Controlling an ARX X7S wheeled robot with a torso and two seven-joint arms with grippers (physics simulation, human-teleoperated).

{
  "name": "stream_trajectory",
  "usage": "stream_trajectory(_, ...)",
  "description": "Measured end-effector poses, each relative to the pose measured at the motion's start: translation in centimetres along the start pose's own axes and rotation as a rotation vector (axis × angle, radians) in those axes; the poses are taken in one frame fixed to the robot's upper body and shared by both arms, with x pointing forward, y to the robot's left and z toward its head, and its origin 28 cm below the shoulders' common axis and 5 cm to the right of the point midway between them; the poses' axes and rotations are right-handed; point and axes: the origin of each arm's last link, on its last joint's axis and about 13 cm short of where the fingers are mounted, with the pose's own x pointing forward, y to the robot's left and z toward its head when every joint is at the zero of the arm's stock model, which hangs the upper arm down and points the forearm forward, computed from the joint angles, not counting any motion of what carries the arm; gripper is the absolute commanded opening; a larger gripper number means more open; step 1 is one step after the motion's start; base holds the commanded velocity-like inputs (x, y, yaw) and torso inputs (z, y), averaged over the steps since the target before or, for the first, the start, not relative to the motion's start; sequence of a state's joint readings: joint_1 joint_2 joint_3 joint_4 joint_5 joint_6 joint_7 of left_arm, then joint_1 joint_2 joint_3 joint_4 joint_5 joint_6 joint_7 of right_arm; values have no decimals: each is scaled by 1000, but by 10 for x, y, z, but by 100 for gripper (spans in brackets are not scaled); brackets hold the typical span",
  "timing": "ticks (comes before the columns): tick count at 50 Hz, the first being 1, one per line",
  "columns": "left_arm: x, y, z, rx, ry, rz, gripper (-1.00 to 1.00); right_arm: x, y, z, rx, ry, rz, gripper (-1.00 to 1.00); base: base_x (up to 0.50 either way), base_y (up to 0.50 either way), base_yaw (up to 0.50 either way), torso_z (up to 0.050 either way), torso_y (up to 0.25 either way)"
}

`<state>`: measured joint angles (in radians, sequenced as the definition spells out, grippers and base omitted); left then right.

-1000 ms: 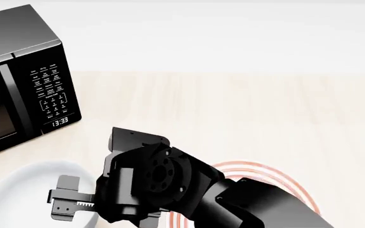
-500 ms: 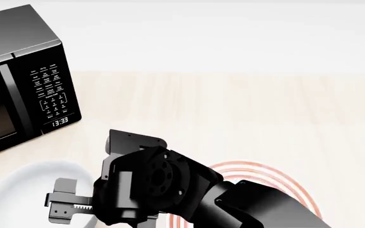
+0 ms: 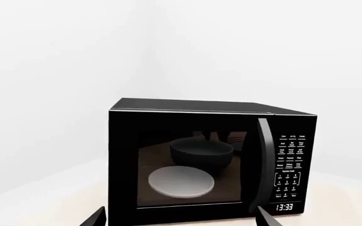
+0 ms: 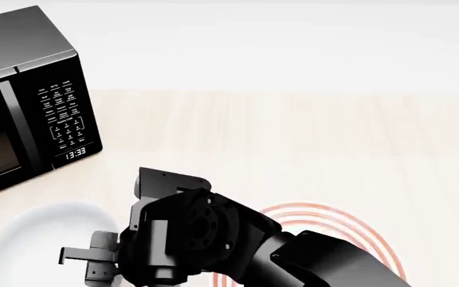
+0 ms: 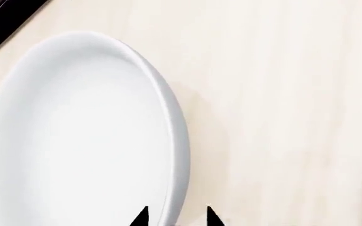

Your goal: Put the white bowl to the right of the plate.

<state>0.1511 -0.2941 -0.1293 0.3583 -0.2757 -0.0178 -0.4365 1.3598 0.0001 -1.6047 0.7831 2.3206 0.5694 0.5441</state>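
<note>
The white bowl point(image 4: 30, 242) sits at the table's near left, in front of the microwave. In the right wrist view the bowl point(image 5: 74, 132) fills the left half of the frame, and my right gripper point(image 5: 176, 217) is open with one fingertip inside its rim and the other outside, a gap showing on each side. From the head view, my right gripper point(image 4: 86, 263) hangs over the bowl's right edge. To the right of the bowl lies the plate point(image 4: 337, 222) with red rings, partly hidden by my right arm. My left gripper point(image 3: 181, 221) is open and empty, facing the microwave.
A black microwave point(image 4: 22, 101) stands at the back left, door shut, with a greyish dish point(image 3: 181, 182) behind its dark glass. Light wooden table point(image 4: 293, 137) stretches to the right and behind the plate.
My right gripper has sunk a little lower over the bowl's right rim. The bowl and plate have not moved.
</note>
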Motion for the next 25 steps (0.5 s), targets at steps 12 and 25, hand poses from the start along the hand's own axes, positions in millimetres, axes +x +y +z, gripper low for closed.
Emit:
stream_trajectory(12, -1, 0, 1, -3, -3, 0, 100, 1, 0, -2, -22, 5, -2, -100, 0, 0, 0, 0, 0)
stream_trajectory(25, -2, 1, 2, -6, -7, 0, 100, -5, 1, 6, -43, -37, -30, -100, 0, 0, 0, 0, 0)
